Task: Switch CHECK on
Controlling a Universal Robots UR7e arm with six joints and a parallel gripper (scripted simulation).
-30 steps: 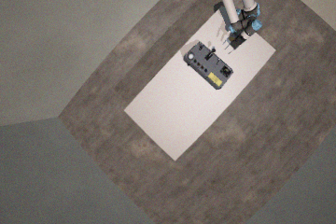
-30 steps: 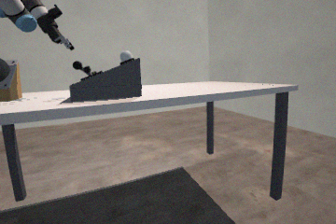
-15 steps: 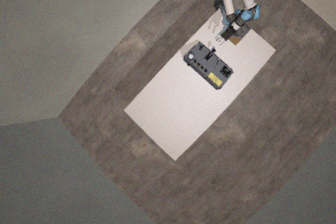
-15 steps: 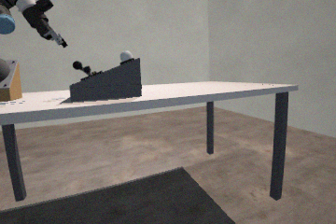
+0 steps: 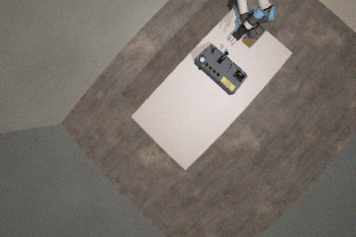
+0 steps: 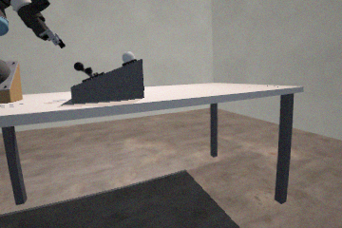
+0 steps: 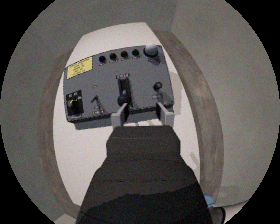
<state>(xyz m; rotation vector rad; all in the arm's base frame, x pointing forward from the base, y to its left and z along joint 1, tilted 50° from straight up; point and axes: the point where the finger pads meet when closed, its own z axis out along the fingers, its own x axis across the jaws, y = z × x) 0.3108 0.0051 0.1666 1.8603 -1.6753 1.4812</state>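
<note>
The dark grey wedge-shaped console (image 5: pixel 221 68) stands on the white table near the end by my arm's base; it also shows in the side view (image 6: pixel 108 84) and the wrist view (image 7: pixel 115 85). Its sloped face carries a yellow label (image 7: pixel 79 67), a row of dark round buttons (image 7: pixel 119 55), a grey knob (image 7: pixel 151 51), a black rocker switch (image 7: pixel 75 103), a central lever (image 7: pixel 123 87) and a small toggle (image 7: pixel 158 87). The labels are too small to read, so I cannot tell which control is CHECK. My gripper (image 7: pixel 142 108) (image 6: pixel 58 42) is open and empty, hovering above and behind the console's low front edge, touching nothing.
A wooden block (image 6: pixel 10 85) under the arm's base sits at the table end close to the console. The table (image 5: pixel 208 101) stretches away beyond the console. A brown floor lies under the table.
</note>
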